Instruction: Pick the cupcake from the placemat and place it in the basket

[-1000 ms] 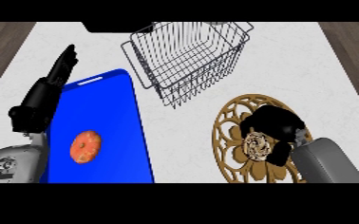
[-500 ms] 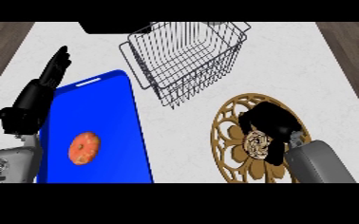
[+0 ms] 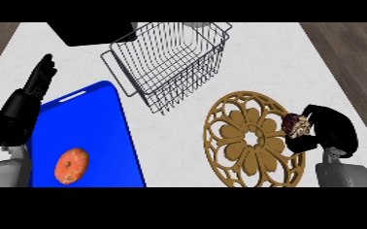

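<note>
The cupcake [image 3: 294, 124], dark brown with pale frosting, is held in my right hand [image 3: 326, 135], whose black fingers curl round it at the right rim of the round, tan openwork placemat [image 3: 247, 138]. Whether it touches the mat cannot be told. The wire basket [image 3: 168, 63] stands tilted at the upper middle, up and left of that hand, with nothing in it. My left hand [image 3: 25, 104] rests open at the left edge, fingers straight and pointing up.
A blue tray [image 3: 90, 126] lies at the lower left with an orange fruit [image 3: 71, 165] on it. A black block [image 3: 93, 33] sits at the back left behind the basket. The white counter ends in wooden floor at both top corners.
My right hand has moved right with the cupcake, from the placemat's middle to its right rim. The view has shifted, so the basket, tray and left hand appear further left.
</note>
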Action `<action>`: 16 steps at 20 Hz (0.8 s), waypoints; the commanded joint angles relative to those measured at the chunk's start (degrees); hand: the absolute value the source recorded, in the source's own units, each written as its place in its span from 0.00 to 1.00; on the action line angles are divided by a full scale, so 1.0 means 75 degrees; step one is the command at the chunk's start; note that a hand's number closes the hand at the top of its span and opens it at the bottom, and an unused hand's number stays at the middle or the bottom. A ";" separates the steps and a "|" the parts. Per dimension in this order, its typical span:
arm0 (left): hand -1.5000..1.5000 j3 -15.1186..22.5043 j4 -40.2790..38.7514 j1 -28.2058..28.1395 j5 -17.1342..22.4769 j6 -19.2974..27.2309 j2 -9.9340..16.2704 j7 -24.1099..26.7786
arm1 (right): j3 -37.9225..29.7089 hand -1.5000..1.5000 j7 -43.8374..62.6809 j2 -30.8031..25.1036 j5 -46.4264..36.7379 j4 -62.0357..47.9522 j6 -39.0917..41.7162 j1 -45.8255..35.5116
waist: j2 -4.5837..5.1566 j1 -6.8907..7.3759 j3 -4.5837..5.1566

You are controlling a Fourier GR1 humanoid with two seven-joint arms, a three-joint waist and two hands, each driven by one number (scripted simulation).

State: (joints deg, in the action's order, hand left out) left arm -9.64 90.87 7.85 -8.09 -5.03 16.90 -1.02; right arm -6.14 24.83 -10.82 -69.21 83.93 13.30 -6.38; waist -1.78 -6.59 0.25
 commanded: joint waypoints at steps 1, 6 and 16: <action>0.50 0.0000 -0.0023 -0.0173 -0.0059 -0.0008 0.0025 0.0103 | -0.0642 1.00 0.1718 0.0731 -0.0406 0.1526 -0.1400 0.0034 | -0.0036 0.0027 0.0008; 0.50 0.0152 0.0258 0.0069 0.0102 -0.0235 0.0023 -0.0123 | 0.0337 1.00 0.2692 0.1416 -0.0435 0.3571 -0.2489 -0.0685 | 0.0029 0.0570 -0.0021; 0.50 0.0646 0.0048 0.0545 -0.0181 -0.0205 -0.0301 -0.0119 | 0.2338 1.00 0.5544 0.1440 -0.1636 0.4228 -0.0347 -0.4467 | 0.0222 0.0963 -0.0020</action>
State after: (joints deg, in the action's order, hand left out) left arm -6.24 91.18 10.65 -8.71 -6.67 15.64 -0.96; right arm 8.78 58.46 -0.30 -80.50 117.23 4.61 -27.82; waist -0.49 -0.26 0.16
